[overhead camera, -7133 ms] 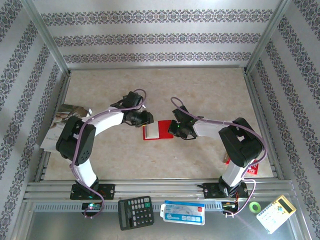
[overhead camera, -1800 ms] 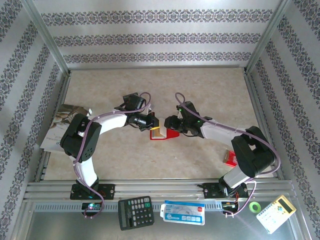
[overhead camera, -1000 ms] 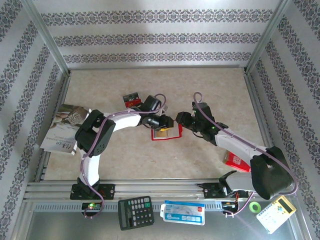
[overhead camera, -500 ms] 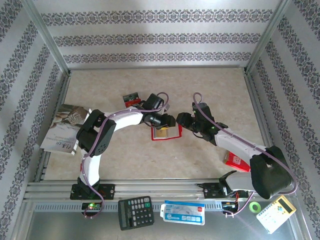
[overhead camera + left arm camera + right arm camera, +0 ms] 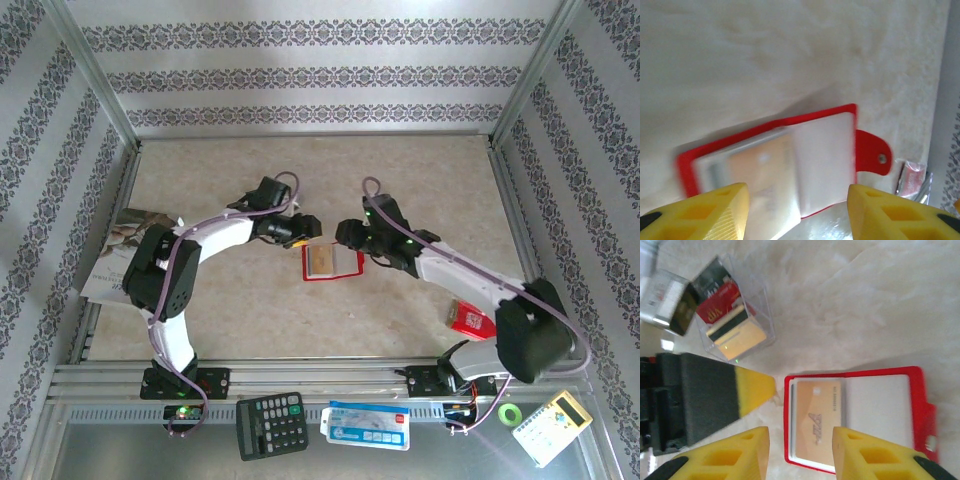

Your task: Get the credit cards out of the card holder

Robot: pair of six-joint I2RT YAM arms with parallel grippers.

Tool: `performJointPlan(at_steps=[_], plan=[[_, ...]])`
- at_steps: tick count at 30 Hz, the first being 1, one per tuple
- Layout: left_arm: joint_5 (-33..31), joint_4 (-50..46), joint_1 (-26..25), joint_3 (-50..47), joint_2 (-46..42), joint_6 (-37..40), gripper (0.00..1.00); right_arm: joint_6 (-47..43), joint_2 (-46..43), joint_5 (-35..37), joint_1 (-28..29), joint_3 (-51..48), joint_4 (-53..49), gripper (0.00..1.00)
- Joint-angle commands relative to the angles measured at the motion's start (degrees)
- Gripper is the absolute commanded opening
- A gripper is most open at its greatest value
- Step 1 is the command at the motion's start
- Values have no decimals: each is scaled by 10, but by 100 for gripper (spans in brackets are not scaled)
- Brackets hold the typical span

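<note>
While the card holder (image 5: 345, 262) lies open and flat at mid-table in the top external view, the left gripper (image 5: 303, 228) and right gripper (image 5: 347, 234) stand just beyond its far edge, one at each far corner.

Left wrist view: the jaws are spread wide and empty above the holder. A tan card (image 5: 760, 167) sits in its left pocket.

Right wrist view: the jaws are part-open and grip nothing. Several credit cards (image 5: 725, 310), black, red and tan, lie in clear plastic on the table (image 5: 880, 300), apart from the holder.

Judgement: extraction is partly complete, with at least the tan card left to withdraw.
</note>
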Motion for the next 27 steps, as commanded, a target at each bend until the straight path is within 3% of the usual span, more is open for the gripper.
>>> performJointPlan(at_steps=[1, 11, 19, 27], plan=[[-22, 9, 42, -40, -50, -23, 55, -20, 69, -8, 19, 45, -64, 39], [-53, 8, 87, -106, -120, -33, 62, -60, 234, 10, 52, 164, -191, 44], [-40, 15, 87, -104, -106, -31, 62, -57, 272, -19, 52, 157, -180, 40], [-1, 19, 84, -107, -101, -27, 59, -61, 277, -17, 42, 135, -173, 29]])
